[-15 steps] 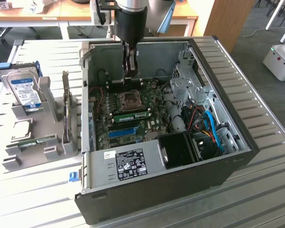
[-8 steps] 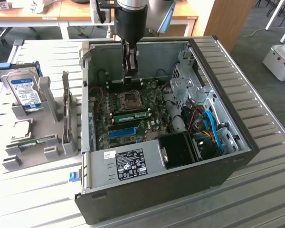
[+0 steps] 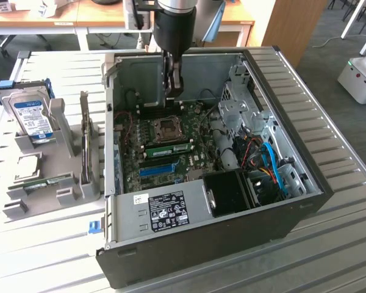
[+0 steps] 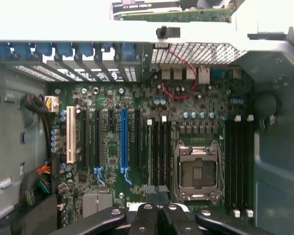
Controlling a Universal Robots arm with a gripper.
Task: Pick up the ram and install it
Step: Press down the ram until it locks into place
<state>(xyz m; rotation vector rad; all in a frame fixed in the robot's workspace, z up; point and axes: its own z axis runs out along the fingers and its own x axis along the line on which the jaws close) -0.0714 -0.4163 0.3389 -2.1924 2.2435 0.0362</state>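
Ribbed metal table (image 3: 329, 244), boxy open case (image 3: 280, 226)

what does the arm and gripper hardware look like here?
A silver arm segment runs into a black cylindrical wrist body. Below it the gripper has slim dark fingers. From the wrist view, black rounded linkage bars with round pivot bolts. No cables or markings visible.

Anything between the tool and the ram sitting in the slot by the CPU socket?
Nothing visible. The tool, shut, hangs inside the case over the motherboard. The ram stands in a slot beside the CPU socket, with open space between tool and ram.
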